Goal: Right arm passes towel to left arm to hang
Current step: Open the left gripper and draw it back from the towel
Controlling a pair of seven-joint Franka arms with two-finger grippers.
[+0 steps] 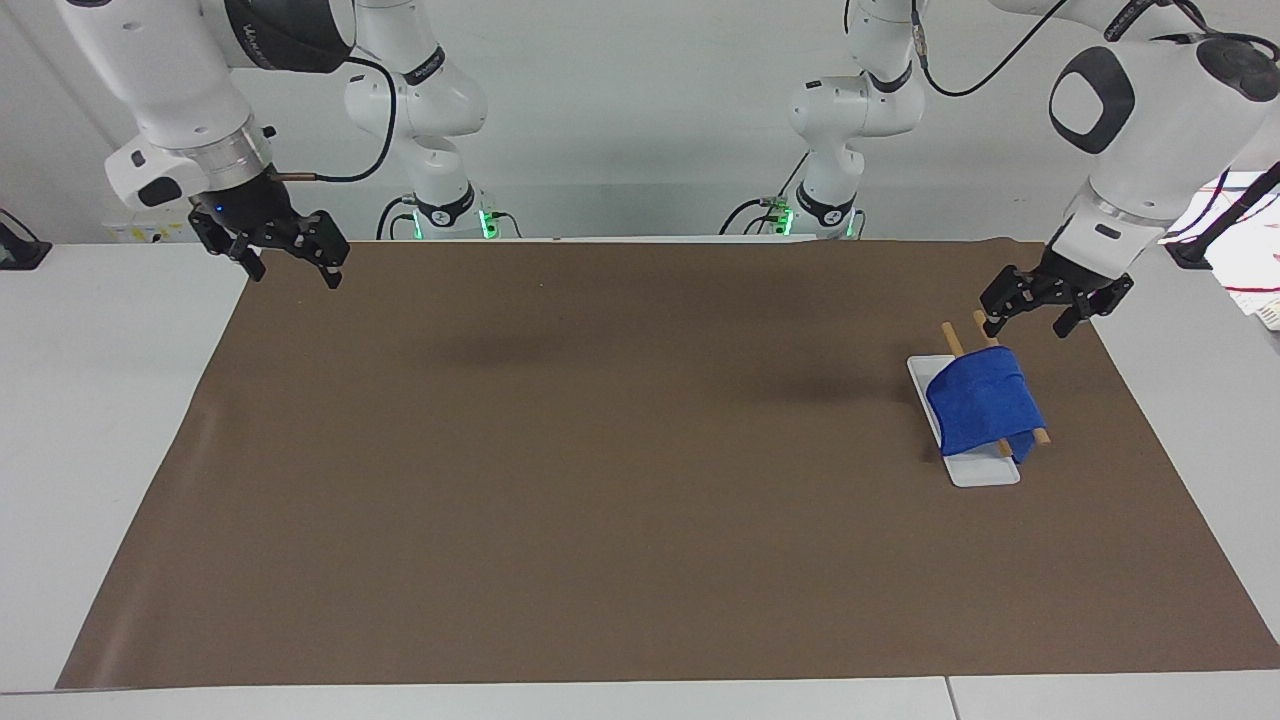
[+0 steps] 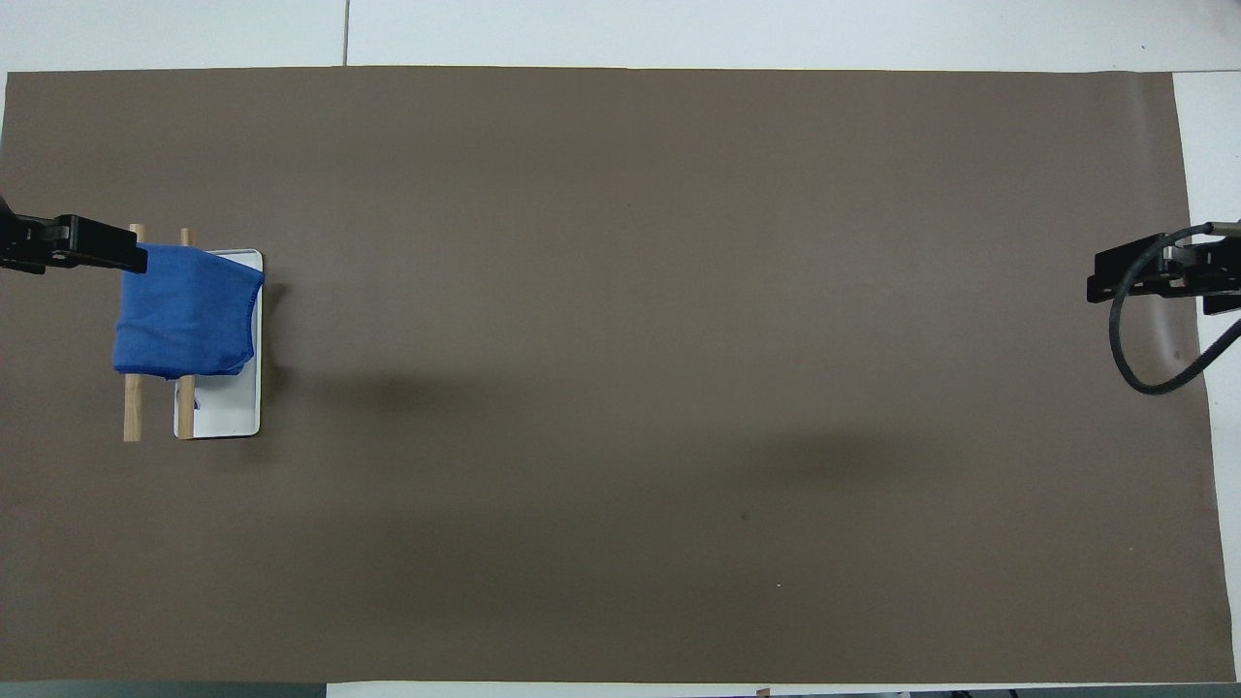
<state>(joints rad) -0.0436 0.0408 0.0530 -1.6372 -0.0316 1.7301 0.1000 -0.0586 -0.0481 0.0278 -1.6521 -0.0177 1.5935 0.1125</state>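
Observation:
The blue towel (image 1: 983, 409) hangs draped over a rack of two wooden dowels (image 1: 953, 339) on a white base (image 1: 982, 470), toward the left arm's end of the table. It also shows in the overhead view (image 2: 184, 310). My left gripper (image 1: 1026, 324) is open and empty, up in the air over the rack's edge, apart from the towel. In the overhead view the left gripper (image 2: 116, 257) overlaps the towel's corner. My right gripper (image 1: 290, 268) is open and empty, held over the mat's corner at the right arm's end, where it waits; it also shows in the overhead view (image 2: 1154, 272).
A brown mat (image 1: 600, 450) covers most of the white table (image 1: 100, 400). The right gripper's black cable (image 2: 1129, 339) loops over the mat's edge.

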